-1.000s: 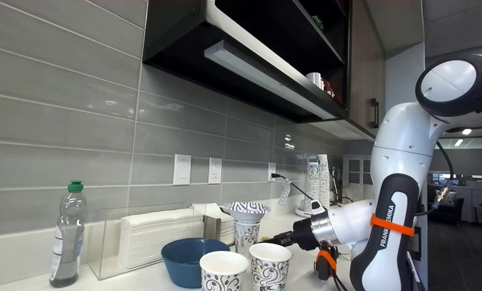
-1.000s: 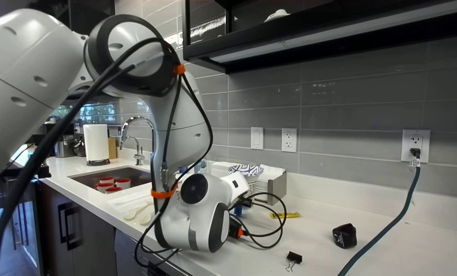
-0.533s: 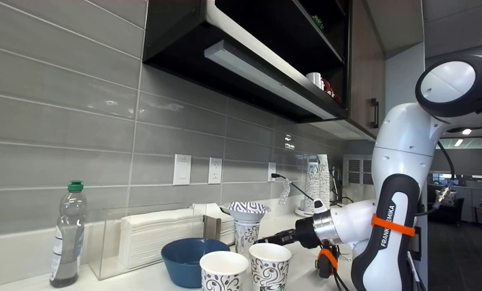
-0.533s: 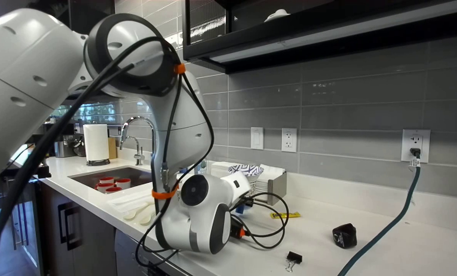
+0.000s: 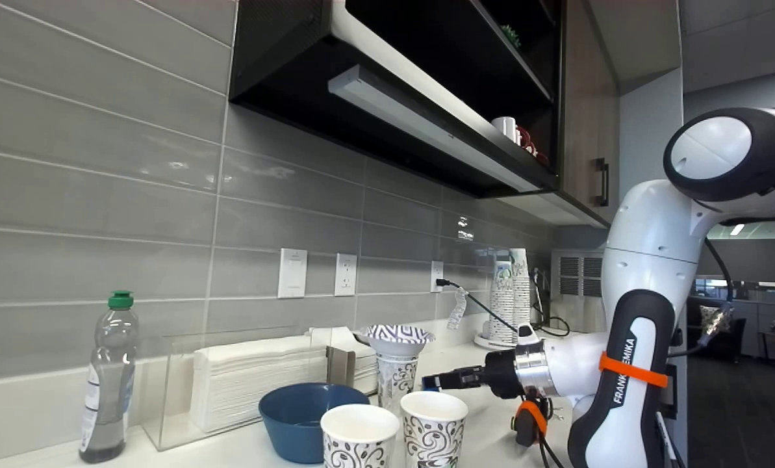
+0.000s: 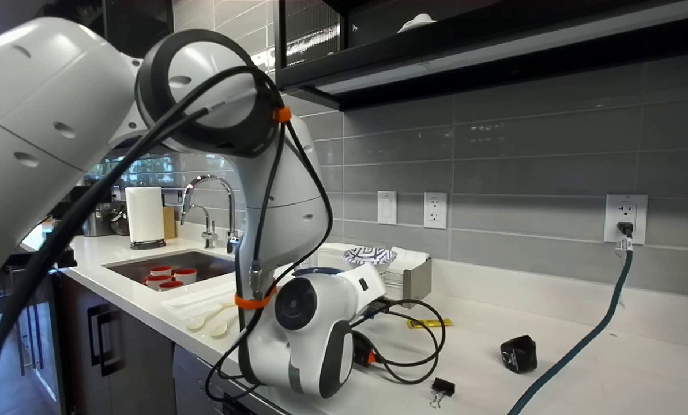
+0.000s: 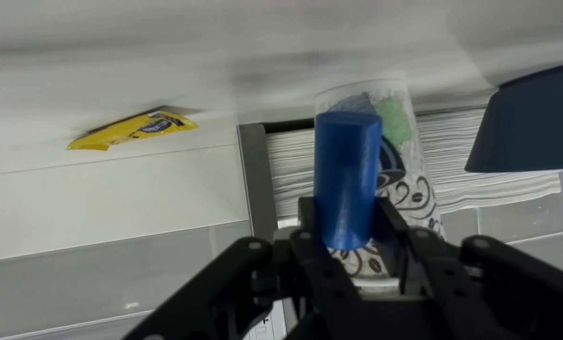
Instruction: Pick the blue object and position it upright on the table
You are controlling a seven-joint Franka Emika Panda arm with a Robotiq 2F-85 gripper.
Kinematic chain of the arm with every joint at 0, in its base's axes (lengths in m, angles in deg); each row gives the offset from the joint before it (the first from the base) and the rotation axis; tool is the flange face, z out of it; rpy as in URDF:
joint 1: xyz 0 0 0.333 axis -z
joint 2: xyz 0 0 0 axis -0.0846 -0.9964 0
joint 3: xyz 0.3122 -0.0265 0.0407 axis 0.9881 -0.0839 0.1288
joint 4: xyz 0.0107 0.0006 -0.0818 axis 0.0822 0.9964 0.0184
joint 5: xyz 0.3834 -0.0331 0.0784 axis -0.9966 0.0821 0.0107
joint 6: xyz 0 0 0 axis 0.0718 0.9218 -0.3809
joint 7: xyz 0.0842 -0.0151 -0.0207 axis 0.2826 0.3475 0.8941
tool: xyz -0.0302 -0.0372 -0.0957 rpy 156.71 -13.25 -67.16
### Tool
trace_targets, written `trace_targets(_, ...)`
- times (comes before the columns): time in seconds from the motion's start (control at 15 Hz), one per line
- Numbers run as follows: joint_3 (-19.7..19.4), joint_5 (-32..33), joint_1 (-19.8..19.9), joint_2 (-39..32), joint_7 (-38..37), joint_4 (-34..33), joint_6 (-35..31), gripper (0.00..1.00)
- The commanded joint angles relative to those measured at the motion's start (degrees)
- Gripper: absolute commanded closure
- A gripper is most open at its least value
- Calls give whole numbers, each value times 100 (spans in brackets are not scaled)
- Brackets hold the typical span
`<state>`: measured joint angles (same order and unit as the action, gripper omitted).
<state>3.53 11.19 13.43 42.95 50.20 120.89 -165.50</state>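
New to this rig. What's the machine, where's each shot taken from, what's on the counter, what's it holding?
The machine is a single robot arm ending in a two-fingered claw. Two shots are taken from outside it, from different places. The third is taken from its wrist; there the scene appears upside down, with the tiled wall at the bottom.

An exterior view shows a clear bottle with a green cap, white napkins, a dark-blue bowl and patterned paper cups along the white countertop. In an exterior view a black binder clip also lies on it, and the wrist view shows a yellow packet there.

The claw grips a blue cylinder, as the wrist view shows best. The cylinder appears to be clear of the countertop, though no view settles that fully.
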Motion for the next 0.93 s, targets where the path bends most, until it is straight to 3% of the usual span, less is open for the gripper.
trace_targets(0.0, -105, -11, -141, -355, -60, -236, -217, 92)
trace_targets(0.2, -103, 21, -175, -421, -62, -276, -161, 92)
trace_targets(0.27, 64, 48, -25, -418, 25, -290, -106, 92)
trace_targets(0.4, -99, 40, -184, -402, -58, -281, -164, 92)
trace_targets(0.47, -110, 42, -187, -403, -52, -281, -163, 74)
trace_targets(0.53, -117, 39, -184, -385, -55, -272, -169, 42)
trace_targets(0.6, -126, 35, -186, -375, -42, -266, -177, 41)
trace_targets(0.87, -168, 50, -168, -304, -35, -223, -185, 14)
